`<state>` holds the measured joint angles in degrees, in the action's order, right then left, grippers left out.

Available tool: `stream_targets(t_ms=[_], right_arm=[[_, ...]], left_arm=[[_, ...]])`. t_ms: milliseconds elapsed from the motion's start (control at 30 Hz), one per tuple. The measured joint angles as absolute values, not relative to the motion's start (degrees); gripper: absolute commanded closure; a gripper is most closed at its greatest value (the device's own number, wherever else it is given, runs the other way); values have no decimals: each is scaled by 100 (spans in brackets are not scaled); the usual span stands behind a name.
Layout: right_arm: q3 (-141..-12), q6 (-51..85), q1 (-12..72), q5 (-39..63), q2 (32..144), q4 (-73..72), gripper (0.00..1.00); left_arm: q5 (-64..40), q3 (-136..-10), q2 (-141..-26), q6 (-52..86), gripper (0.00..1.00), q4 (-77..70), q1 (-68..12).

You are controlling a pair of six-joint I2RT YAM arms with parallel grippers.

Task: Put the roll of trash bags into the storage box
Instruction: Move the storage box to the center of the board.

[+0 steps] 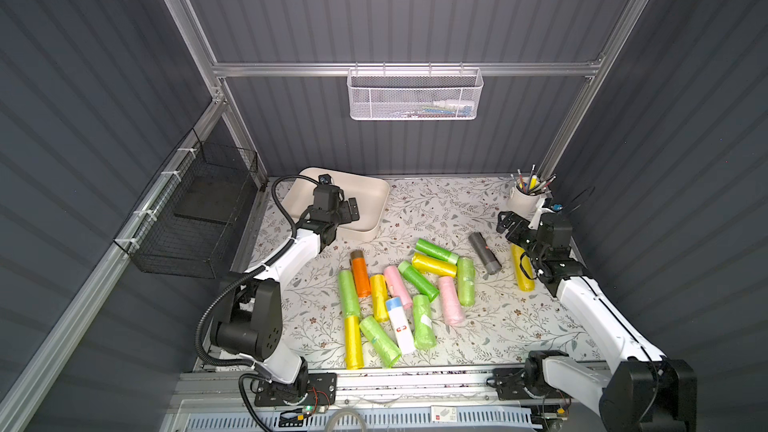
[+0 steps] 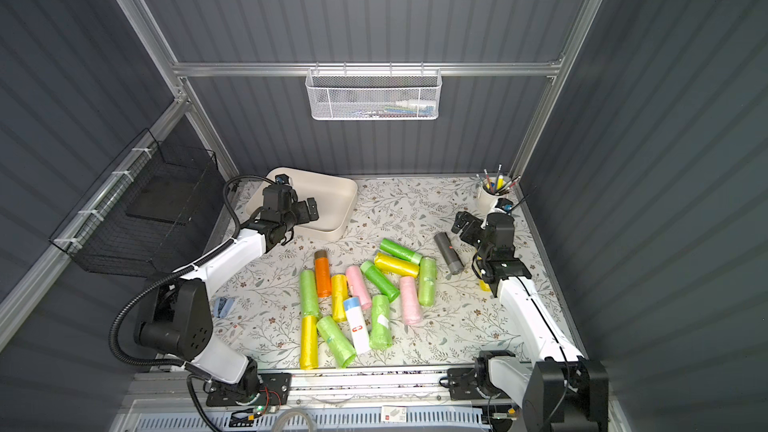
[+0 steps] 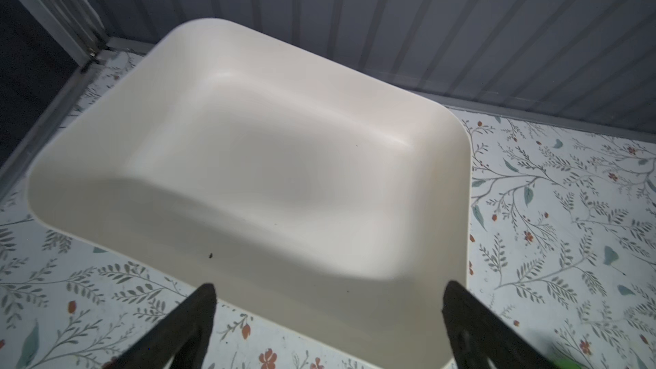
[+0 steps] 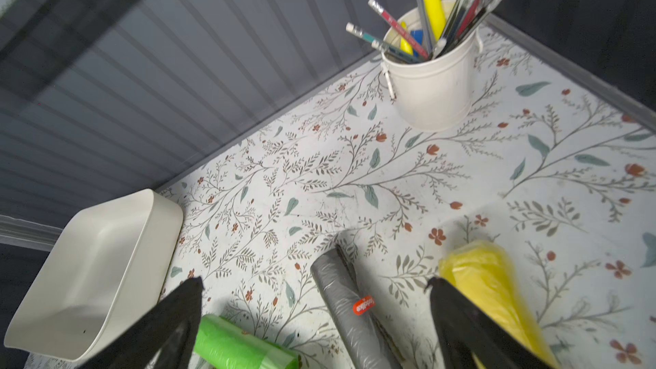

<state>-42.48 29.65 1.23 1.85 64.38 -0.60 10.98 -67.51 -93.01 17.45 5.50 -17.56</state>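
Note:
The storage box is a shallow cream bin at the back left of the table, and it is empty. My left gripper hangs open and empty over its near edge. Several trash bag rolls lie in a loose pile mid-table: green, yellow, pink and orange ones. A grey roll and a yellow roll lie apart on the right. My right gripper is open above the table near the grey roll, holding nothing.
A white cup of pencils stands at the back right corner, close behind my right gripper. A white mesh basket hangs on the back wall and a black wire basket on the left wall. A green roll lies to the left of the grey roll.

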Motion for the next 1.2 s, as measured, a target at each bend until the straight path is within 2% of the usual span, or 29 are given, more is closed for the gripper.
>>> stream_targets(t_ms=[133, 333, 533, 800, 1200], right_arm=[[-4370, 2845, 213, 395, 6488, 246, 1], [-4244, 2456, 532, 679, 5787, 303, 1], [-4329, 2349, 548, 862, 5769, 718, 1], [-4327, 2355, 572, 906, 5513, 875, 1], [-4327, 2519, 572, 755, 5452, 1406, 1]], left_arm=[[838, -7373, -9817, 1717, 0, 1107, -2097], [674, -8294, -10678, 1651, 3, 1656, -2609], [635, -9008, -11419, 1658, 2, 1940, -2827], [569, -9105, -11778, 1680, 5, 2080, -2884], [36, -9345, -12036, 1787, 4, 1846, -3041]])
